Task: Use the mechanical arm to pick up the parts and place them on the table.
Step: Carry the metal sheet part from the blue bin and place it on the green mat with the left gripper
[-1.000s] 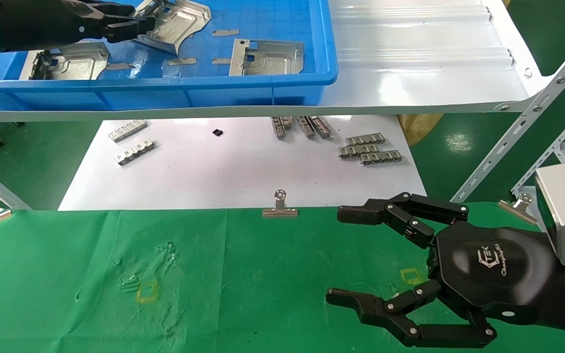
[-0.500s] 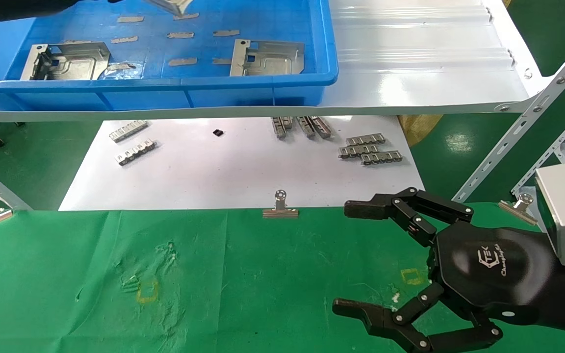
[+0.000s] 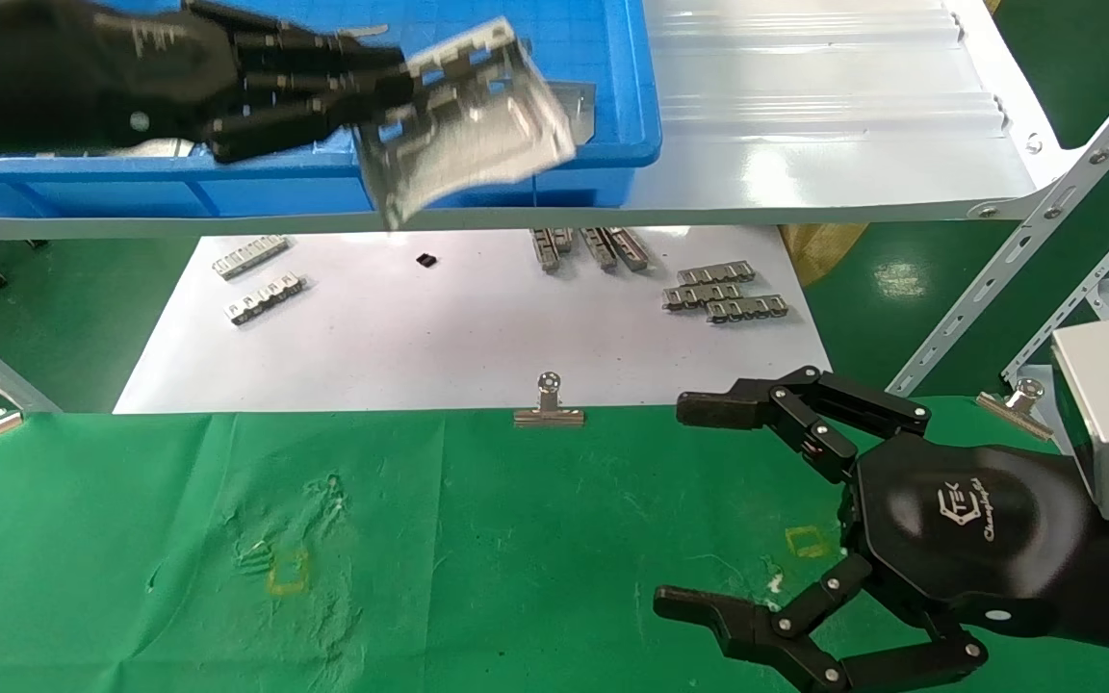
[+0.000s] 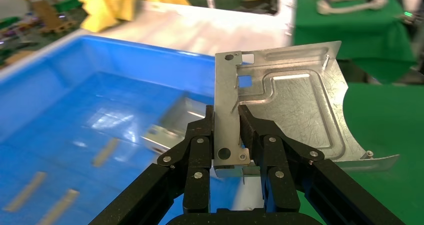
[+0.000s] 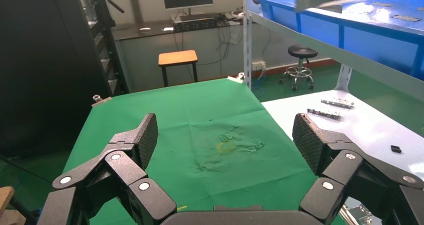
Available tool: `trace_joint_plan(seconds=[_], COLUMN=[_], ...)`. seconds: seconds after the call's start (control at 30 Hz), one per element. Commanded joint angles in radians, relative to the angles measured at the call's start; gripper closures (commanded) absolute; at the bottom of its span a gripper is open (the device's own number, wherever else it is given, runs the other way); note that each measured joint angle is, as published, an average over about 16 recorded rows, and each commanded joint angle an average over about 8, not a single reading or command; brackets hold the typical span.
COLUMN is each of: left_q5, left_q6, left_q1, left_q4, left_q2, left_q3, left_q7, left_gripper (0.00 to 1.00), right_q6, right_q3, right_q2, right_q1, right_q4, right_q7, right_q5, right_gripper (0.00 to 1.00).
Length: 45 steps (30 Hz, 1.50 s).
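Observation:
My left gripper [image 3: 362, 91] is shut on one edge of a silvery sheet-metal part [image 3: 468, 120] and holds it in the air over the front wall of the blue bin [image 3: 516, 178]. In the left wrist view the jaws [image 4: 226, 120] pinch the part [image 4: 295, 110] on its flat tab side. Another part [image 3: 581, 96] lies in the bin, mostly hidden behind the held one. My right gripper [image 3: 687, 505] is open and empty, high over the right side of the green table [image 3: 516, 539]; it also shows in the right wrist view [image 5: 226, 135].
The bin stands on a glossy white shelf [image 3: 805, 125] with slanted metal braces [image 3: 1045, 221]. Below lies a white board [image 3: 477, 337] with toothed strips [image 3: 726, 294]. Binder clips [image 3: 549, 404] hold the cloth's far edge. Yellow squares [image 3: 288, 571] [image 3: 810, 542] mark the cloth.
My left gripper lifted the part out of the bin's middle, then swung right and forward over the bin's front wall. The right gripper barely moved.

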Motion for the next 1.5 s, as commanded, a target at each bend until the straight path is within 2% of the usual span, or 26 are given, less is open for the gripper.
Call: trace_joint_plan(seconds=[0.03, 0.17, 0.33, 0.47, 0.6, 0.7, 0.87, 0.97, 1.2, 1.4, 1.43, 1.47, 1.5], left_q5=[0.002, -0.065, -0.215, -0.294, -0.283, -0.222, -0.126, -0.091, -0.033, -0.005, -0.003, 0.0, 0.003], left_q6=[0.042, 0.051, 0.045, 0.035, 0.028, 0.025, 0.018, 0.011, -0.005, 0.011, 0.014, 0.015, 0.015], left_q1=[0.016, 0.104, 0.221, 0.277, 0.301, 0.306, 0.308, 0.307, 0.29, 0.282, 0.281, 0.28, 0.279], left_q4=[-0.007, -0.153, -0.367, -0.447, -0.471, -0.484, -0.436, -0.355, -0.17, -0.084, -0.075, -0.066, -0.058], left_q2=[-0.008, -0.065, -0.172, -0.236, -0.265, -0.27, -0.256, -0.237, -0.186, -0.158, -0.155, -0.152, -0.15], left_q3=[0.002, 0.034, 0.087, 0.129, 0.182, 0.236, 0.311, 0.341, 0.385, 0.411, 0.415, 0.419, 0.424], left_q7=[0.03, 0.04, 0.001, -0.016, 0.036, 0.135, 0.327, 0.402, 0.483, 0.534, 0.542, 0.549, 0.556], left_gripper=[1.0, 1.0, 1.0, 1.0, 1.0, 1.0, 1.0, 1.0, 1.0, 1.0, 0.98, 0.91, 0.79], right_q6=[0.0, 0.0, 0.0, 0.0, 0.0, 0.0, 0.0, 0.0, 0.0, 0.0, 0.0, 0.0, 0.0], right_q3=[0.0, 0.0, 0.0, 0.0, 0.0, 0.0, 0.0, 0.0, 0.0, 0.0, 0.0, 0.0, 0.0], right_q2=[0.0, 0.0, 0.0, 0.0, 0.0, 0.0, 0.0, 0.0, 0.0, 0.0, 0.0, 0.0, 0.0], right_q1=[0.0, 0.0, 0.0, 0.0, 0.0, 0.0, 0.0, 0.0, 0.0, 0.0, 0.0, 0.0, 0.0], right_q4=[0.0, 0.0, 0.0, 0.0, 0.0, 0.0, 0.0, 0.0, 0.0, 0.0, 0.0, 0.0, 0.0], right_q7=[0.0, 0.0, 0.0, 0.0, 0.0, 0.0, 0.0, 0.0, 0.0, 0.0, 0.0, 0.0, 0.0], right_q5=[0.0, 0.0, 0.0, 0.0, 0.0, 0.0, 0.0, 0.0, 0.0, 0.0, 0.0, 0.0, 0.0], right_gripper=[0.0, 0.0, 0.0, 0.0, 0.0, 0.0, 0.0, 0.0, 0.0, 0.0, 0.0, 0.0, 0.0])
